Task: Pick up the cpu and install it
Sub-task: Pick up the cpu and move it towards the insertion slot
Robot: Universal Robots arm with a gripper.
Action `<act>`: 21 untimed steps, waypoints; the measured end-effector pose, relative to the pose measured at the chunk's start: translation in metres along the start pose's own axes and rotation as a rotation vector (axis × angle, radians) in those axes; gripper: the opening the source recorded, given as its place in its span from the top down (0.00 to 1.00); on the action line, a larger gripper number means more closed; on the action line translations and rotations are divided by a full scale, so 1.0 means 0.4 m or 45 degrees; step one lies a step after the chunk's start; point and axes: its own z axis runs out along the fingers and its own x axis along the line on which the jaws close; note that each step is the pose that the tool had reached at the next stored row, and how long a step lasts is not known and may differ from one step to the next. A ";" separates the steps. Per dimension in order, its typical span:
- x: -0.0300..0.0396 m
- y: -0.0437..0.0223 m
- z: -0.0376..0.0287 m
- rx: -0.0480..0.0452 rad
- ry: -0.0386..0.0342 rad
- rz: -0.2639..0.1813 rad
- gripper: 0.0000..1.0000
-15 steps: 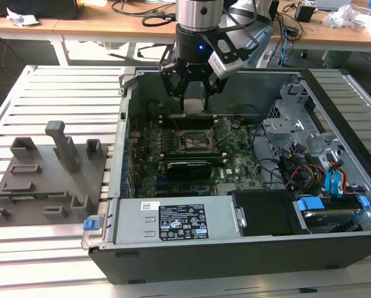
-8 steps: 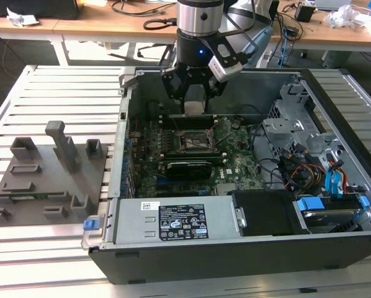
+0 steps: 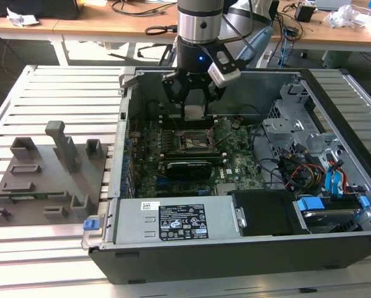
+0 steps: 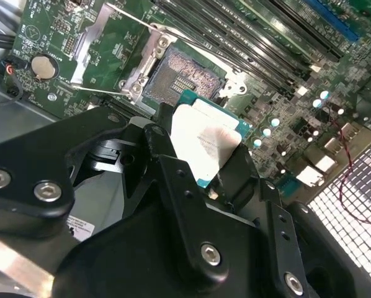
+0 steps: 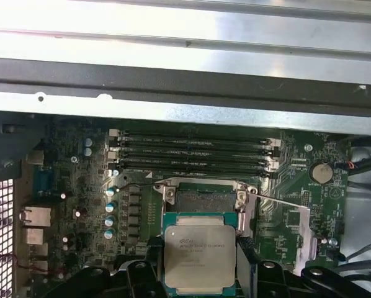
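The cpu (image 5: 198, 256), a flat square chip with a shiny metal top and a green rim, is held in my gripper (image 5: 198, 273). Both wrist views show it hanging just above the open socket (image 5: 207, 200) on the green motherboard (image 5: 80, 186). In the second wrist view the cpu (image 4: 207, 143) sits between my black fingers (image 4: 167, 155), a little off the socket (image 4: 182, 81), whose metal frame stands open. In the exterior view my gripper (image 3: 193, 105) hovers inside the open computer case (image 3: 247, 248), with the cpu (image 3: 193, 112) above the socket (image 3: 192, 141).
Several memory sticks (image 5: 195, 155) lie next to the socket. A drive cage and cables (image 3: 309, 161) take up the case's side at the exterior view's right. Grey fixture blocks (image 3: 49, 167) stand on the slatted table at that view's left. A power supply (image 3: 173, 220) sits at the case front.
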 end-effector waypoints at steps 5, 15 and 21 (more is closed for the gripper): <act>0.000 0.006 0.018 0.007 0.0004 -0.001 0.45; -0.027 0.007 0.026 0.120 0.0064 -0.003 0.45; -0.027 0.007 0.026 0.120 0.0064 -0.004 0.45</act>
